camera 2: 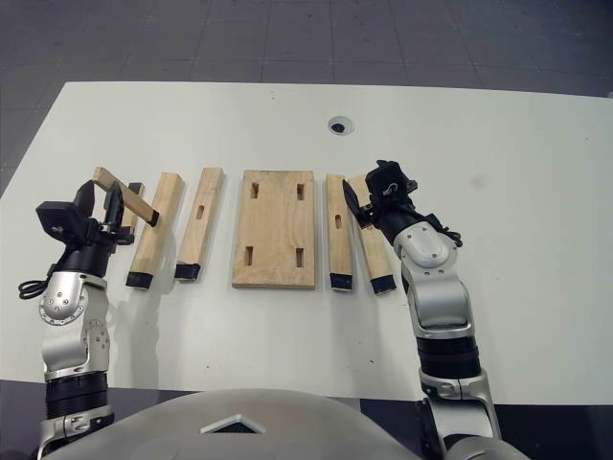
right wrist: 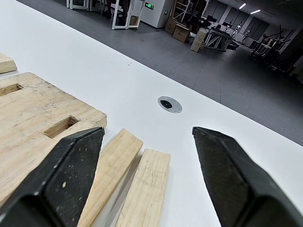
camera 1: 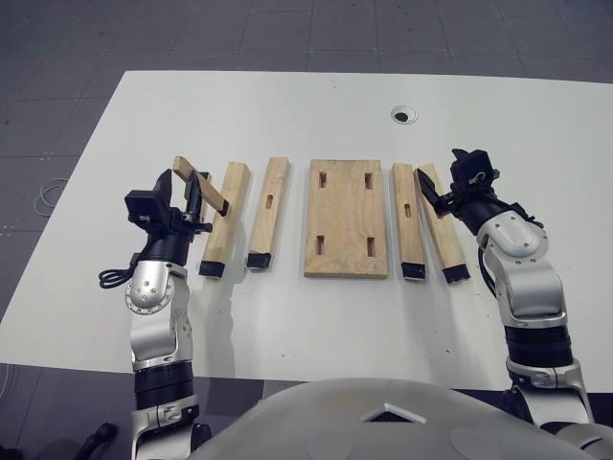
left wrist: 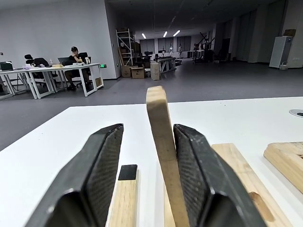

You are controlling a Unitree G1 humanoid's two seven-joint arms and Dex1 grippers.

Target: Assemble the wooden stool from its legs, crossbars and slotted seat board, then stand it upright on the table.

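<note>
A round metal cable grommet (camera 1: pixel 404 115) glints up ahead. Grey floor tiles (camera 1: pixel 287 29) lie beyond, with white desks (left wrist: pixel 47 71), a scaffold tower (left wrist: pixel 124 45) and cardboard boxes (left wrist: pixel 138 72) across the hall.

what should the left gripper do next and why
Probably close the left gripper on the crossbar. The stick stands between its fingers, against one pad with a gap at the other, so it does not look firmly gripped. The right gripper hangs open over the right legs.
</note>
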